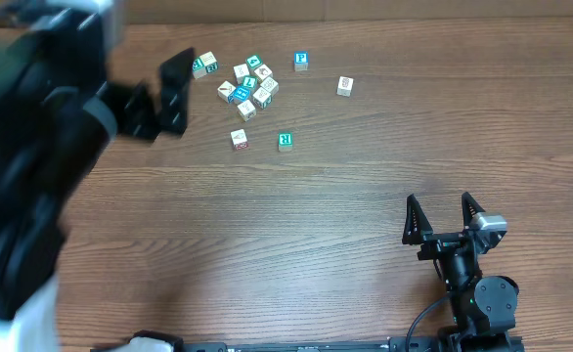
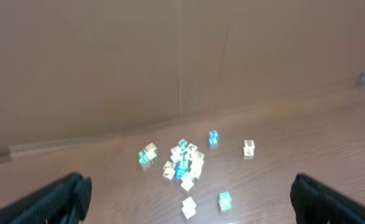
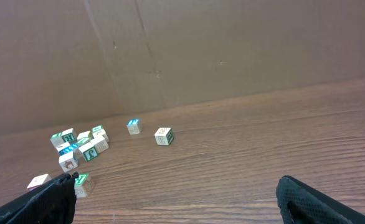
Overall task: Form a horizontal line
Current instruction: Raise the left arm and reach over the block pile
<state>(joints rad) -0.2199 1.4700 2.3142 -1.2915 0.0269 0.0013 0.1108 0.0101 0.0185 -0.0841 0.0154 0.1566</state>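
Observation:
Small wooden alphabet cubes lie scattered at the far side of the table, in no line. A red-marked cube (image 1: 239, 139) and a green "R" cube (image 1: 286, 141) sit nearest. A teal-marked cube (image 1: 301, 61) and a pale tan cube (image 1: 344, 86) lie apart to the right. My left gripper (image 1: 159, 103) hovers open just left of the cubes. In its blurred wrist view the "R" cube (image 2: 225, 200) lies between the fingers, well ahead. My right gripper (image 1: 443, 217) stands open near the front, far from the cubes. Its view shows the tan cube (image 3: 163, 135) in the distance.
A tight cluster of white-and-teal cubes (image 1: 249, 86) lies behind the red-marked one, with two more cubes (image 1: 206, 66) close to my left fingers. A brown cardboard wall (image 3: 201, 50) rises behind the table. My left arm (image 1: 32, 166) fills the left side.

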